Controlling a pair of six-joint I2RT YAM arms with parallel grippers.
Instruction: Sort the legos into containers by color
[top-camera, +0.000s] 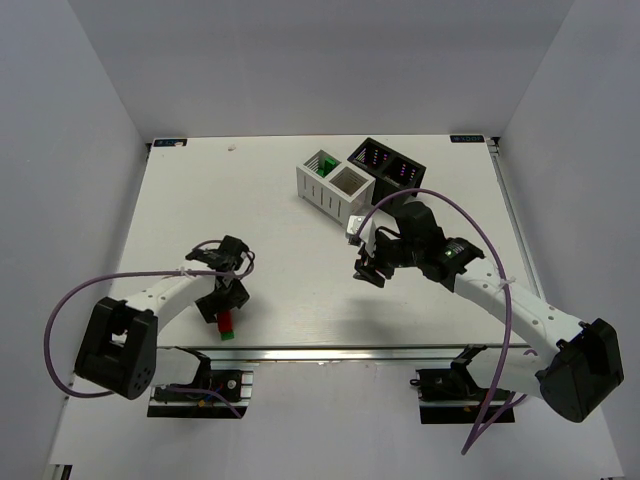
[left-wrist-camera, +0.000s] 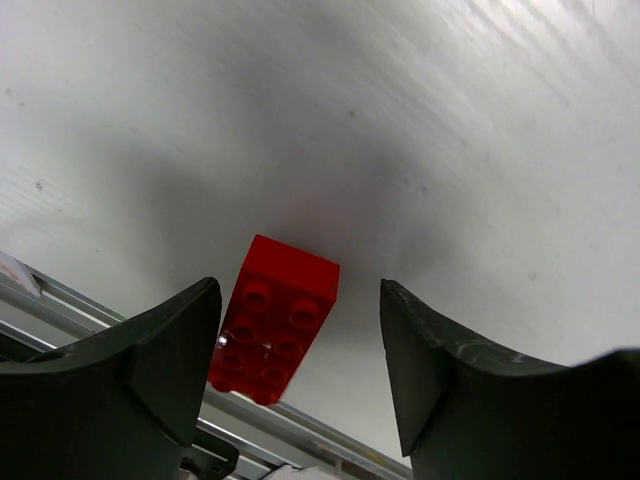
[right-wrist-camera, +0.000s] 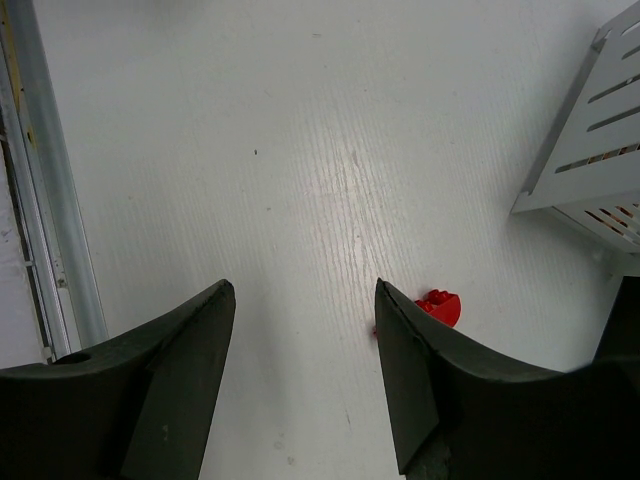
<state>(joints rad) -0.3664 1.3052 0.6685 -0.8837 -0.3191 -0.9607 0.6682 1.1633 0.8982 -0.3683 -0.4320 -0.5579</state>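
The left arm (top-camera: 165, 295) is stretched from its base at the near left corner toward the middle of the table (top-camera: 200, 200), and its wrist is bent down, so that the left gripper (top-camera: 227, 293) is hung low over the near edge. Its fingers (left-wrist-camera: 150, 370) are spread, and a red brick (left-wrist-camera: 275, 320) is seen lying on the table between them, studs up, closer to one finger than to the other; a clear gap is left at the other side, and nothing is pinched. In the top view a green brick (top-camera: 227, 337) is seen just beside the red one, on its near side, next to the metal rail (top-camera: 330, 353). The right arm (top-camera: 500, 295) is extended from the near right corner toward the centre, and the right gripper (top-camera: 368, 268) is tilted well to the left, near the white bin (top-camera: 322, 190). Its fingers (right-wrist-camera: 160, 380) are also spread, with only bare table between them; a small red piece (right-wrist-camera: 440, 306) is partly hidden behind one finger. The black bin (top-camera: 400, 160) is placed touching the white one, at the far right side.
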